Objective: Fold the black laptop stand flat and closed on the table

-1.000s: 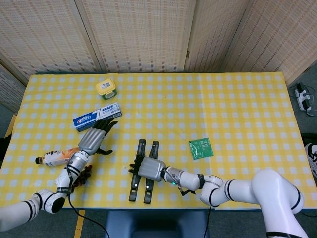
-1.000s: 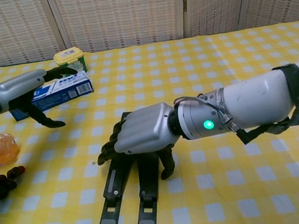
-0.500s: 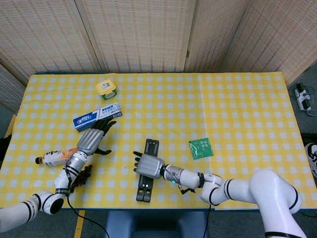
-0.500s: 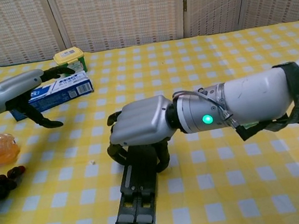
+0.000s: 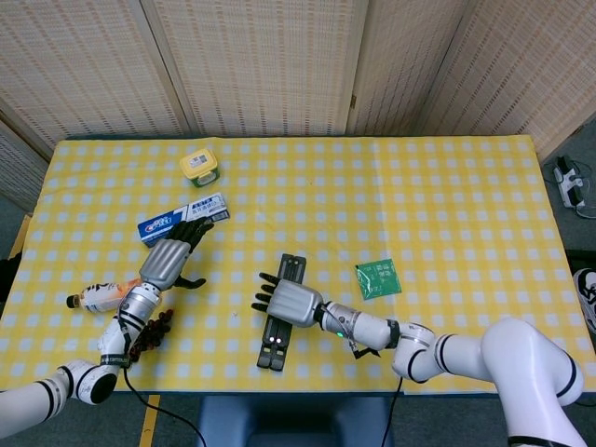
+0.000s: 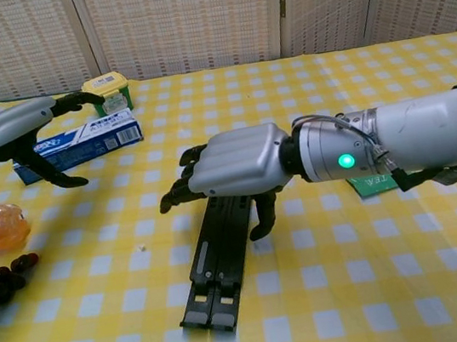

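The black laptop stand (image 5: pixel 274 343) (image 6: pixel 218 257) lies flat on the yellow checked cloth near the front edge, with its two bars side by side and touching. My right hand (image 5: pixel 293 303) (image 6: pixel 233 165) hovers over its far half with fingers spread and holds nothing; the thumb hangs down beside the right bar. My left hand (image 5: pixel 171 261) (image 6: pixel 23 134) is open in the air at the left, just in front of the toothpaste box, away from the stand.
A blue and white toothpaste box (image 5: pixel 182 218) and a yellow-lidded tub (image 5: pixel 200 166) sit at the back left. An orange drink bottle (image 5: pixel 105 295) and dark grapes (image 5: pixel 154 327) lie at the front left. A green packet (image 5: pixel 377 278) lies right of the stand.
The stand's two bars, spread apart a second ago, have come together. My right hand has lifted off them and moved farther from me. My left hand rose a little.
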`<state>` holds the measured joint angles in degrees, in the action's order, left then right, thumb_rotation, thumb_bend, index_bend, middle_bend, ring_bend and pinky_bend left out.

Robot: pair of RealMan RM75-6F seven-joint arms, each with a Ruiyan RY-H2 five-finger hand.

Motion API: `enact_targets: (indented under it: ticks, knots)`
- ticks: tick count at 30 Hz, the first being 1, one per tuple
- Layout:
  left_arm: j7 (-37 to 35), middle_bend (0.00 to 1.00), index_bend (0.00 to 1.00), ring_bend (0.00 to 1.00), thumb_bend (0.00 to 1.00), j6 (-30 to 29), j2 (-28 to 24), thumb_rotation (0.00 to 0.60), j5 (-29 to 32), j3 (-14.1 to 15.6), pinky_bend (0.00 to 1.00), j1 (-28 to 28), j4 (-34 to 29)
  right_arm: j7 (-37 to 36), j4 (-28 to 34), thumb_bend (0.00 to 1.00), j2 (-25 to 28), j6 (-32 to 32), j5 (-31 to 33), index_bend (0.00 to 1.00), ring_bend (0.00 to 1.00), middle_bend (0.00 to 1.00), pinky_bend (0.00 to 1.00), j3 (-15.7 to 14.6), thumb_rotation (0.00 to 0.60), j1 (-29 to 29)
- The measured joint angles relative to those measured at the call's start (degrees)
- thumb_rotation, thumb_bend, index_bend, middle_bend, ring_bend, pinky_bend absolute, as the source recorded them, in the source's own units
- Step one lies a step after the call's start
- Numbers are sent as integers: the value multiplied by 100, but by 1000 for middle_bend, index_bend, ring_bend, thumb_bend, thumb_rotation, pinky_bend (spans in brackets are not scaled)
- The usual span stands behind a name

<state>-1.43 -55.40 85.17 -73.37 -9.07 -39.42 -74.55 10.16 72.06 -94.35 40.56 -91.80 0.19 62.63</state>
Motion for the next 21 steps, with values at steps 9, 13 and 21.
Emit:
enact_targets:
  ticks: [9, 13, 21]
  knots:
    - [754, 0, 0, 0, 235, -516, -476, 600, 176, 43, 0, 350, -387, 398, 678, 230, 612, 1452, 478, 0, 95, 61, 0, 76, 600, -1117]
    - [1109, 0, 0, 0, 241, -910, -595, 600, 215, 51, 0, 536, -450, 771, 1090, 230, 1121, 2372, 828, 0, 96, 74, 0, 68, 600, -1917]
    - [1536, 0, 17, 0, 242, -1809, -930, 600, 345, 78, 0, 1197, -856, 889, 1899, 230, 2105, 3733, 1490, 0, 87, 78, 0, 1, 600, -3357]
